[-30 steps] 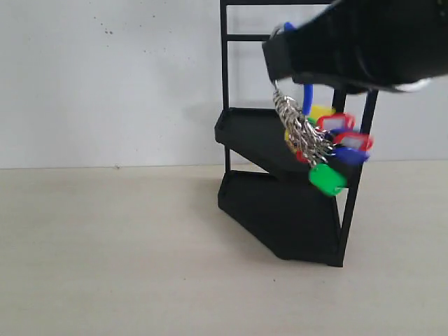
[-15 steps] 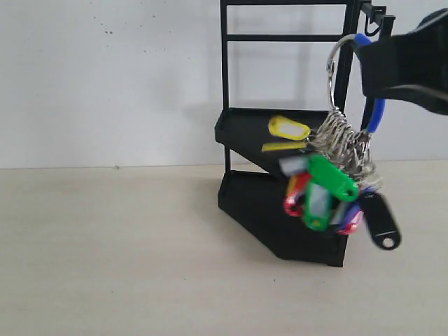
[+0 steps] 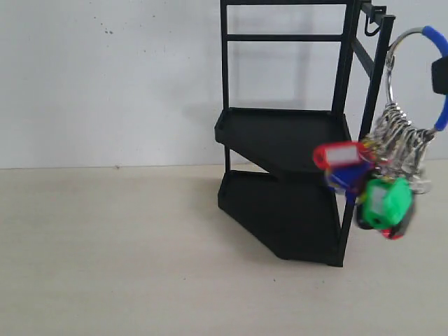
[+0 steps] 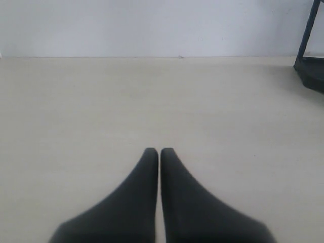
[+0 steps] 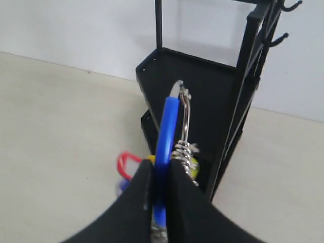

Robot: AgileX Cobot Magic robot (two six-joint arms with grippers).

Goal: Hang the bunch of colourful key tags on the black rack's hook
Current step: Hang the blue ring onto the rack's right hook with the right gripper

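The colourful key tag bunch (image 3: pixel 378 183) hangs in the air just right of the black rack (image 3: pixel 287 140), its red, blue and green tags blurred by swinging. Its blue loop (image 3: pixel 438 52) and big silver ring rise toward the frame's right edge, where my right gripper (image 3: pixel 441 75) barely shows. In the right wrist view, my right gripper (image 5: pixel 159 169) is shut on the blue loop (image 5: pixel 165 131), with silver rings (image 5: pixel 185 150) beside it. The rack's side hooks (image 3: pixel 371 21) sit near the top of its right rail, left of the loop. My left gripper (image 4: pixel 159 151) is shut and empty over the table.
The rack stands against a white wall on a beige table (image 3: pixel 112 252). Its two angular tray shelves (image 3: pixel 280 136) face the bunch. In the right wrist view, more hooks (image 5: pixel 277 39) stick out of the rack's rail.
My right gripper has carried the bunch to the right, from in front of the rack's shelves to beyond its right rail. The tags swing and blur. The left gripper's earlier state is not shown.
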